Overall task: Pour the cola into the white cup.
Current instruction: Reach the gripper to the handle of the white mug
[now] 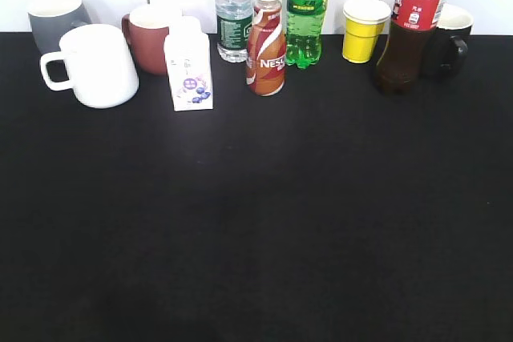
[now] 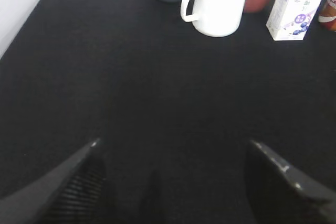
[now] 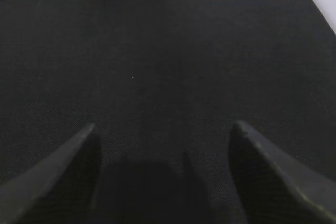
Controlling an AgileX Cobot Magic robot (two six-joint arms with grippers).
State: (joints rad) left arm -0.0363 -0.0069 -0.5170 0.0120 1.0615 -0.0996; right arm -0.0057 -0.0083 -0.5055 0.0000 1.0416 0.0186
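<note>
Both grippers, left gripper [image 2: 173, 182] and right gripper [image 3: 163, 166], hovered with jaws spread wide over the black table [image 1: 256, 222]; cola [image 1: 409, 34] stood far right, white cup [image 1: 96, 66] far left

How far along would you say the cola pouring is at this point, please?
Nothing looks done: the cola stands upright at the back right, far from the white cup at the left. Nothing is in hand: left gripper and right gripper are open and empty. Grasping, carrying and pouring remain.
</note>
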